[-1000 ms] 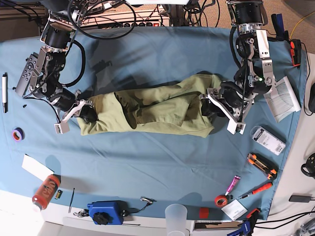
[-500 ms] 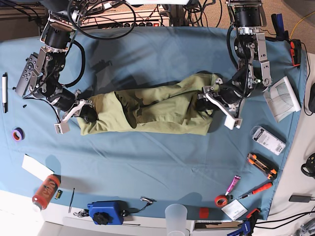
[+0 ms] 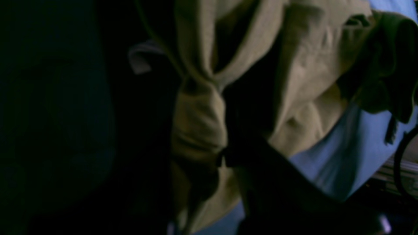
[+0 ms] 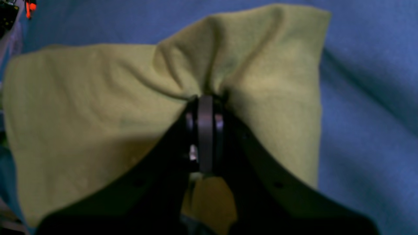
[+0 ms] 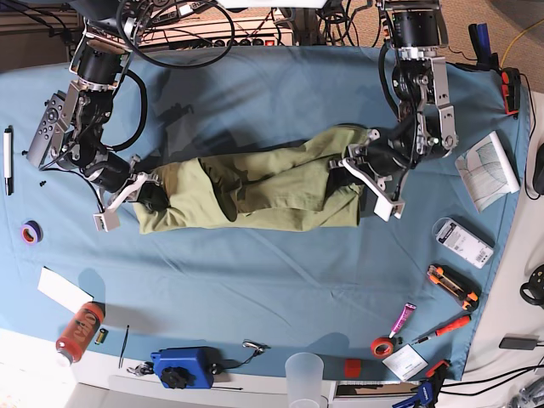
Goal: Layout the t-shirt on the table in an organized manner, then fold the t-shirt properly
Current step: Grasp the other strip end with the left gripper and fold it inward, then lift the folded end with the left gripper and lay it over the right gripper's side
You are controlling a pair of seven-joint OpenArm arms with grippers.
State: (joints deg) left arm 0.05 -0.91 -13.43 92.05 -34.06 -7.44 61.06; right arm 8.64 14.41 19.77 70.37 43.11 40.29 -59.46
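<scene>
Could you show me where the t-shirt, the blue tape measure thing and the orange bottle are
T-shirt [image 5: 285, 189]: base view, middle of its bunched length.
Blue thing [image 5: 181, 367]: base view, its body.
Orange bottle [image 5: 82, 330]: base view, middle of its side.
</scene>
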